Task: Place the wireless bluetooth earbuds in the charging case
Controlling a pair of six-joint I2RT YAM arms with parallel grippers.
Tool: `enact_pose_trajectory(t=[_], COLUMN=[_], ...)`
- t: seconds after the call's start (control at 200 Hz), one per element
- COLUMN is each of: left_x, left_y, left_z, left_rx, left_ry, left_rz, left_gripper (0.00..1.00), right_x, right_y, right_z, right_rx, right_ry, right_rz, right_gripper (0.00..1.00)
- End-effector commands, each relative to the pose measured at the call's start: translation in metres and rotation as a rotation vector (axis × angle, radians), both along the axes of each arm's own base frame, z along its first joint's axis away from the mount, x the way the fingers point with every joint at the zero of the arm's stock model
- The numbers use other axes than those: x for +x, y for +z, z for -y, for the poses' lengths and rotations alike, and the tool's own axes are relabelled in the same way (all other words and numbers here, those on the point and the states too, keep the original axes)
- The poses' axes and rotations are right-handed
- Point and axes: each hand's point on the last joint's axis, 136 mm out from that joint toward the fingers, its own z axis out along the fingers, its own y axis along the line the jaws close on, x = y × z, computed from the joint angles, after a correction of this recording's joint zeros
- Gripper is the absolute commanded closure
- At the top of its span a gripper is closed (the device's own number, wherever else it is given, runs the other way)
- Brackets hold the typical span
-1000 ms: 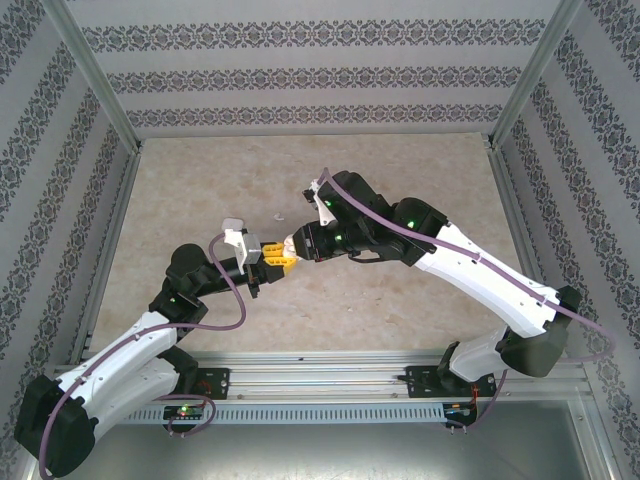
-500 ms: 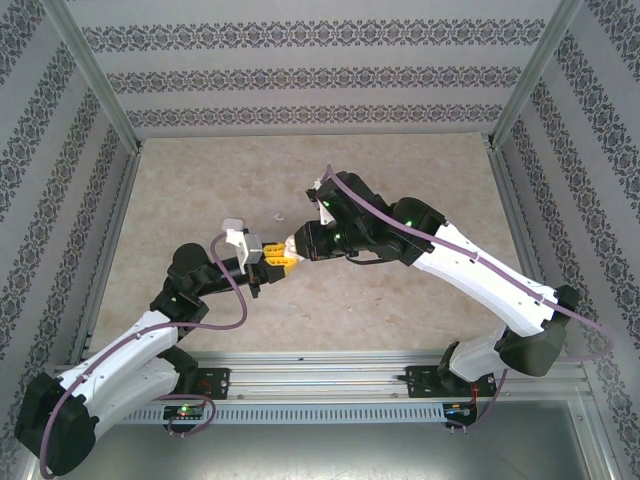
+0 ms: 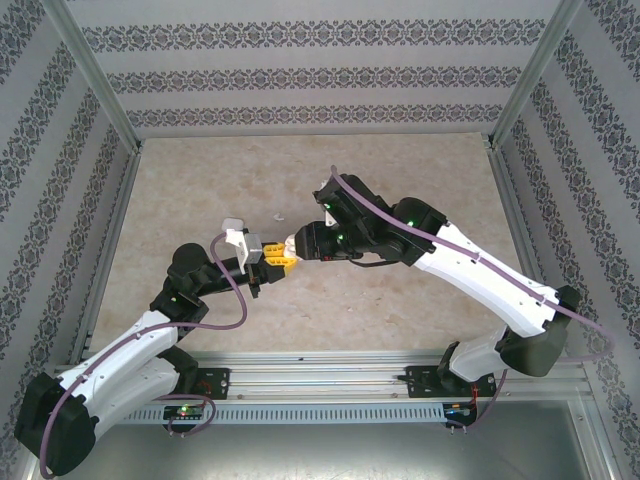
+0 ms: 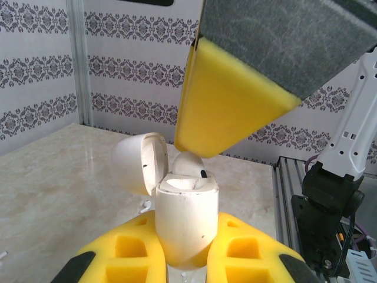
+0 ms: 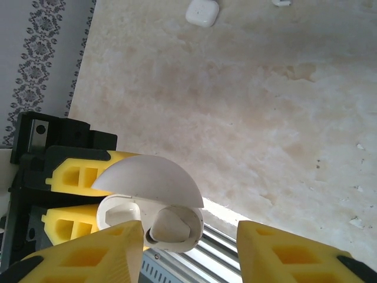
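Gleaming rounded white plastic charging case (image 4: 185,227)

The left arm (image 3: 130,350) and the right arm (image 3: 480,275) are built alike, with white shells on the long links and black housings at the joints. A purple cable (image 3: 238,300) runs along each arm. Small green lights (image 3: 408,213) glow on the black housings. The left claw (image 4: 187,239) has yellow fingers with hollow rectangular pockets and black ends. The right claw (image 5: 188,247) is the same yellow, and one finger has a grey textured face.
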Motion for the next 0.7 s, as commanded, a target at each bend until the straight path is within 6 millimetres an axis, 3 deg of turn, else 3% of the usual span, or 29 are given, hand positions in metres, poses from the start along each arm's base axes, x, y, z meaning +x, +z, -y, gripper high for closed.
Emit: enact_pose_trajectory(t=[0.0,0.24,0.385,0.49,0.694], left_x=[-0.007,-0.005,-0.003,0.000,0.007], left_y=[0.012,0.013,0.013,0.012,0.009], left_z=[0.002,0.001,0.001,0.001,0.003], left_rx=[-0.027,-0.039,-0.044,-0.049,-0.052], left_ry=[-0.026,-0.016,-0.006,0.002,0.017], left_rz=[0.041,0.038,0.029,0.010,-0.039], left_gripper=[1.00,1.00,1.00,1.00,1.00], right_x=[0.004,0.011,0.016,0.024,0.047], right_y=[0.026,0.025,0.012,-0.008,-0.071], right_z=[0.012,0.047,0.069,0.091,0.133], right_rx=[0.048,0.033,-0.003,-0.047,-0.027], right_ry=[-0.036,-0.125,-0.172,-0.227,-0.377], right_rz=[0.076,0.104,0.091,0.057,-0.091], right_gripper=[0.53,0.53,0.52,0.50,0.51])
